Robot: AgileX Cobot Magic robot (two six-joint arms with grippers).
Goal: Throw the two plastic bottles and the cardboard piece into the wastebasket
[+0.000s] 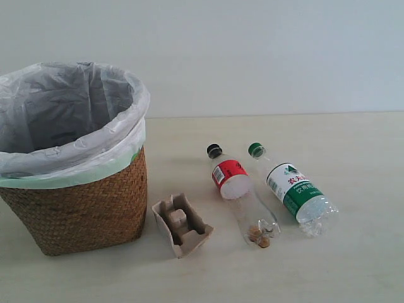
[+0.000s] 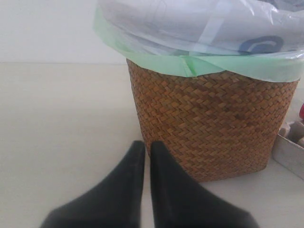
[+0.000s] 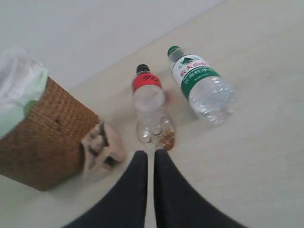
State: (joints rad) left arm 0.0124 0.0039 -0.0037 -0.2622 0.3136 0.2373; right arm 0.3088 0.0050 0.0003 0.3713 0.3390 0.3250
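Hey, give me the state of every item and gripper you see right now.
Wastebasket: upright, bag-lined.
Black-capped bottle: lying on its side, cap on.
Green-capped bottle: lying on its side, cap on.
Cardboard piece: on the table, outside the wastebasket.
Left gripper: shut, holding nothing.
Right gripper: shut, holding nothing.

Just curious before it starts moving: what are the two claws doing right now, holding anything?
Left gripper: closed, holding nothing.
Right gripper: closed, holding nothing.

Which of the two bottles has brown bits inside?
The black-capped bottle with the red label; bits lie at its base. The green-capped bottle looks clear.
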